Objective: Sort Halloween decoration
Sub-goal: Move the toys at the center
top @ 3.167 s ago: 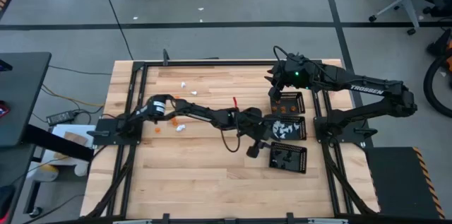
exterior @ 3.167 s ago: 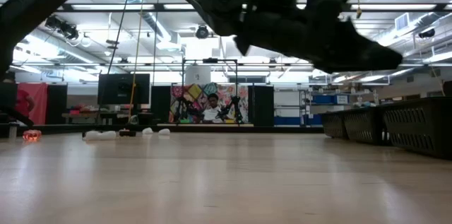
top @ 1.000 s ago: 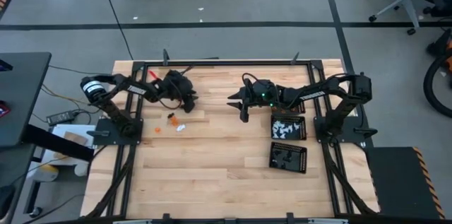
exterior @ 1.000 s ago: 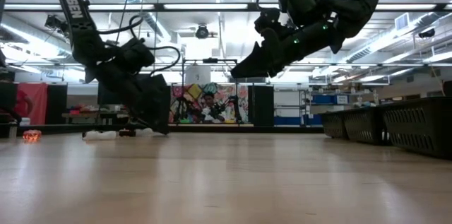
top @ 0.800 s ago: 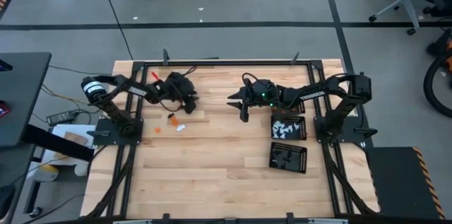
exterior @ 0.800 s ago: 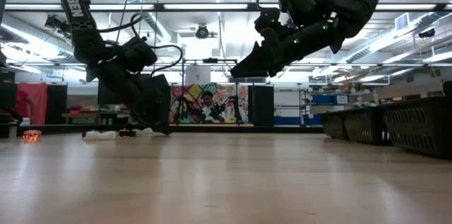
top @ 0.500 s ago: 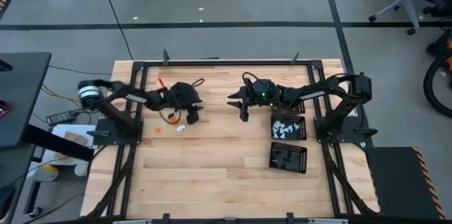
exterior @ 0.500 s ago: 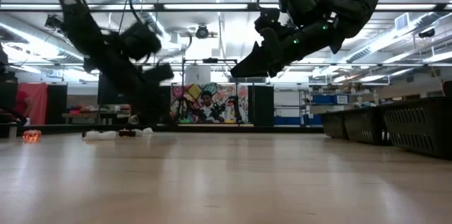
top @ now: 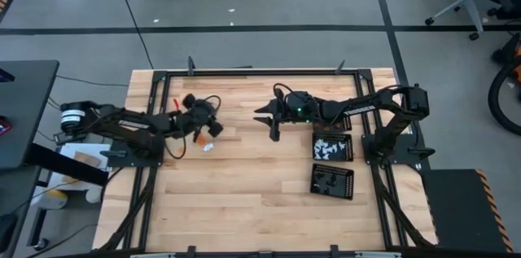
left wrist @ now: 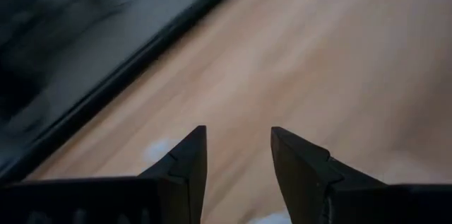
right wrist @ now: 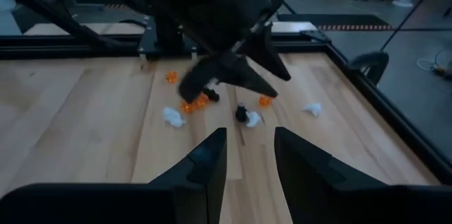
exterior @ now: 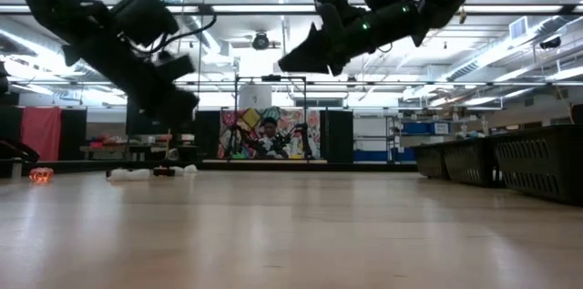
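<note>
Halloween decoration pieces [right wrist: 212, 107] lie loose on the wooden tabletop [top: 244, 201] near its left rear corner, a small scatter of orange, white and black bits, each far smaller than a gripper. From the right wrist view I count a few orange ones bunched together, a white one [right wrist: 171, 116] just beside them, a black one next to another white, and one more white piece off to the side.

Nearest the scatter, the left gripper [top: 213, 128] hangs over those pieces, fingers apart with nothing between them. To do this pick well, I judge it should single out one piece on the edge of the cluster, come straight down with the fingers straddling it, and close gently; a piece this tiny would flick away from a glancing finger, and the bunched orange ones invite grabbing two at once.

Farther along, the right gripper [top: 273, 124] hovers above the middle of the tabletop, fingers parted and empty, pointing toward the scatter.

Beyond it, on the right side, sit the black perforated trays [top: 332, 180]; the middle one [top: 333, 149] shows white pieces inside. Whichever colour gets lifted should go to its matching tray, released low so it does not bounce out.
</note>
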Controlling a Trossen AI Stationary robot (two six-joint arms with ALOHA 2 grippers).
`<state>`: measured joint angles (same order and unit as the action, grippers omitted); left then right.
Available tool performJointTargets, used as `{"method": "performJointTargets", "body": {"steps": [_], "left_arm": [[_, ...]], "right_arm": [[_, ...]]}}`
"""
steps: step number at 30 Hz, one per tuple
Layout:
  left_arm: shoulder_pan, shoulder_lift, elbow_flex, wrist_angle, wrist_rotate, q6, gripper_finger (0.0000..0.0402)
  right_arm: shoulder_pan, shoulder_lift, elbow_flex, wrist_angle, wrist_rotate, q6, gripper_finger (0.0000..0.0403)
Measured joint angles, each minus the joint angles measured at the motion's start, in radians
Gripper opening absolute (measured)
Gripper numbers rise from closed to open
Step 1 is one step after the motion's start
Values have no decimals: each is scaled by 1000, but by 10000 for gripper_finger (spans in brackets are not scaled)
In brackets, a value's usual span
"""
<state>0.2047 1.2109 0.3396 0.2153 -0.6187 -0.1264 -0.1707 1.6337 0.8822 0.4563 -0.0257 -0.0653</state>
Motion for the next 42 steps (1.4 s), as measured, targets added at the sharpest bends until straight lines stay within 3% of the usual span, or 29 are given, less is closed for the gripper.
{"method": "performJointTargets", "body": {"steps": [4, 11, 17, 22, 33, 42], "left_arm": [[3, -6, -33, -108, -159, -139, 141], [65, -6, -54, -143, -249, -238, 141], [208, 9, -52, -219, -54, -317, 141], [248, 45, -51, -237, 136, -327, 141], [70, 58, -50, -207, 208, -361, 141], [-85, 60, -51, -66, 246, -305, 142]], "right_arm": [[14, 0, 12, -9, 0, -14, 125], [34, 0, 12, -26, -1, -18, 125], [45, 0, 12, -25, -6, -80, 125], [44, 0, 12, -21, -20, -112, 125], [40, 0, 12, -22, -21, -111, 125], [40, 0, 12, -22, -30, -111, 125]]}}
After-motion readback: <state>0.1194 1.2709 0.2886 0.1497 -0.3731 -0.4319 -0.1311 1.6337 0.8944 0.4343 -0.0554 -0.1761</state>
